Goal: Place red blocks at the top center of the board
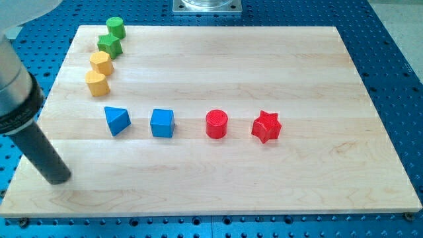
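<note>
A red cylinder [216,123] and a red star [266,126] sit side by side right of the board's middle. My tip [57,178] rests on the board near the view's bottom left corner, far left of both red blocks. The nearest block to it is a blue triangular block [117,120], up and to its right. A blue cube [162,123] stands between the triangular block and the red cylinder.
At the view's top left lie a green cylinder [115,28], a green star-like block [110,45], a yellow hexagonal block [101,63] and a yellow heart-like block [96,83]. The wooden board [218,59] lies on a blue perforated table. A metal mount [207,6] sits at the top centre.
</note>
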